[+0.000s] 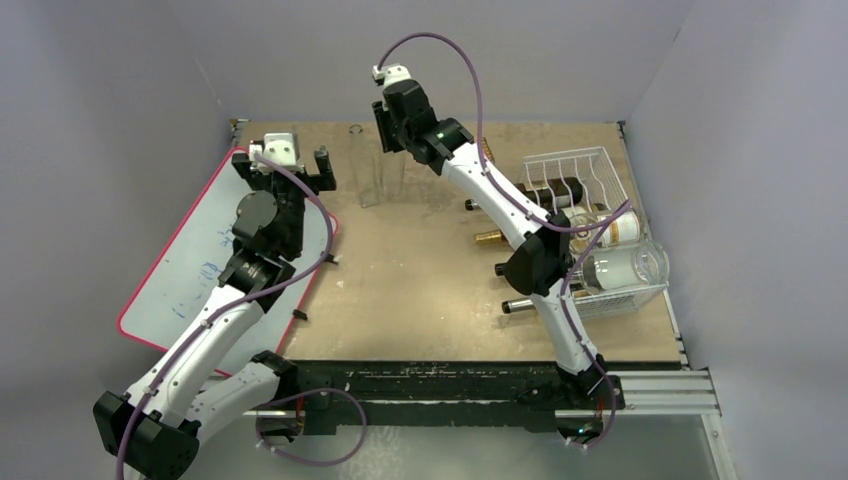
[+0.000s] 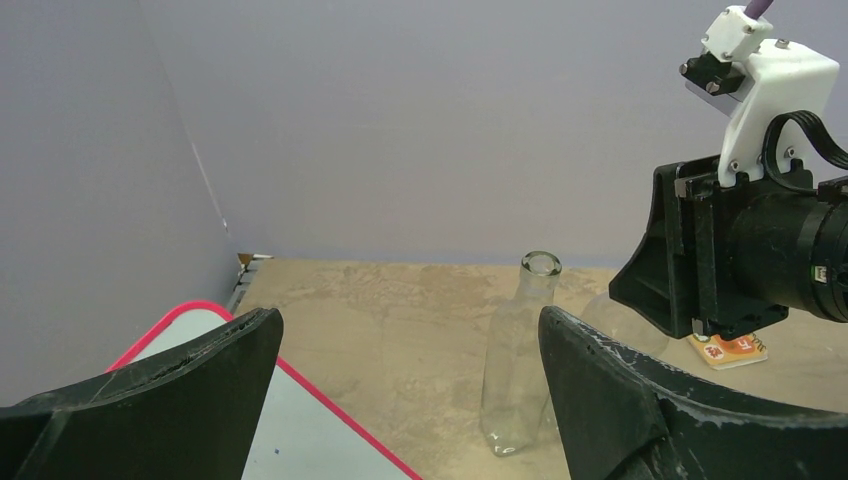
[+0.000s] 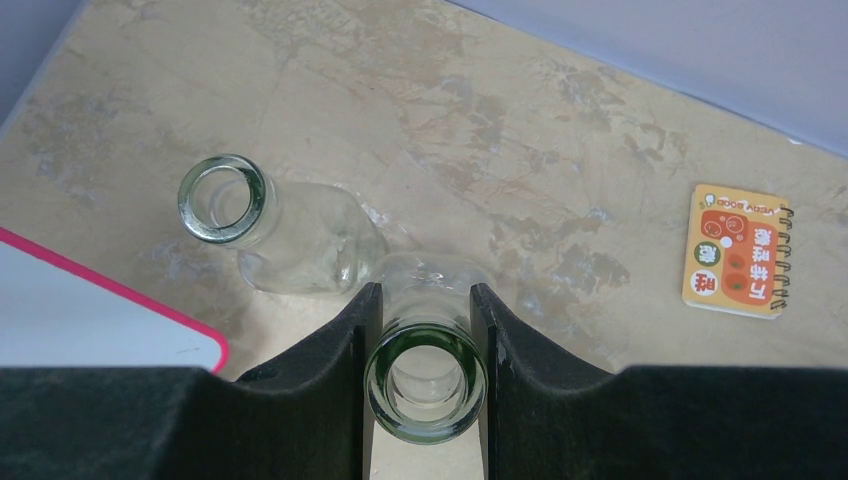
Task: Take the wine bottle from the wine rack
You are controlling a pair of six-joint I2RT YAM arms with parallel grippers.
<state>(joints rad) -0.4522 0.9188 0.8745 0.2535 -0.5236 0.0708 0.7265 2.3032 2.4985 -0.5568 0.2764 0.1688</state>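
Note:
The white wire wine rack (image 1: pixel 600 165) stands at the right of the table with several bottles lying in it, among them a dark one (image 1: pixel 548 194) and a clear one (image 1: pixel 622 266). My right gripper (image 1: pixel 388 128) is far from the rack, at the far middle of the table. It is shut on the neck of a clear wine bottle (image 3: pixel 425 385) that stands upright (image 1: pixel 393 178). A second clear bottle (image 3: pixel 222 198) stands just left of it and also shows in the left wrist view (image 2: pixel 518 370). My left gripper (image 2: pixel 410 400) is open and empty over the whiteboard's far corner (image 1: pixel 283 166).
A red-edged whiteboard (image 1: pixel 190 270) lies along the table's left side. A small orange notebook (image 3: pixel 735 250) lies on the table right of the held bottle. Grey walls close in the far, left and right sides.

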